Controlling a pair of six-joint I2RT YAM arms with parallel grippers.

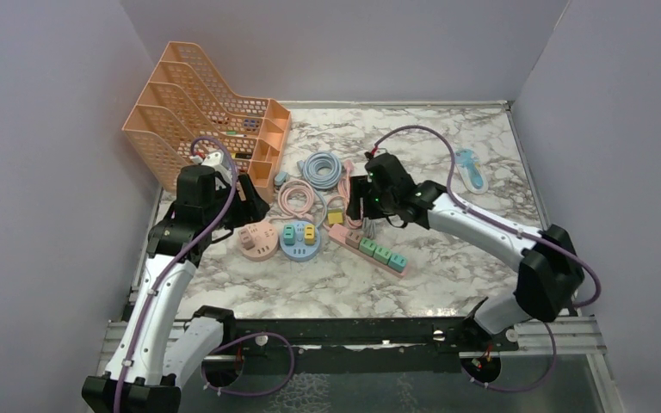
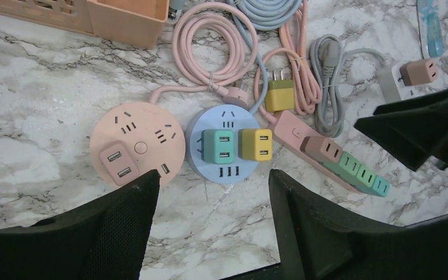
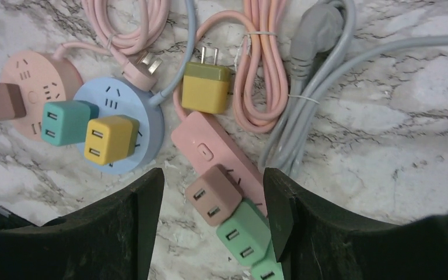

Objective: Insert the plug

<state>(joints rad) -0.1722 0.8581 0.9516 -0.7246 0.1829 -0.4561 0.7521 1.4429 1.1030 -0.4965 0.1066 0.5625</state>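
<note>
A loose yellow plug [image 3: 206, 86] [image 2: 280, 93] lies on the marble, prongs pointing away, between the round blue socket hub [image 2: 228, 169] and the long pink power strip [image 3: 201, 140]. The hub carries a teal plug [image 2: 218, 146] and a yellow plug [image 2: 255, 144]. A pink plug [image 2: 118, 163] sits in the round pink hub [image 1: 257, 239]. My left gripper [image 2: 213, 198] is open high above the table near the round pink hub. My right gripper [image 3: 214, 198] is open and hovers above the strip's brown plug [image 3: 213, 194] without touching it. Green plugs [image 3: 242, 233] follow along the strip.
An orange file rack [image 1: 206, 112] stands at the back left. Coiled pink cables [image 2: 210, 46], a blue cable [image 1: 321, 168] and a grey cable [image 3: 315, 87] lie behind the sockets. Another brown plug [image 2: 419, 72] sits by a white piece. A light blue object [image 1: 472, 169] lies back right.
</note>
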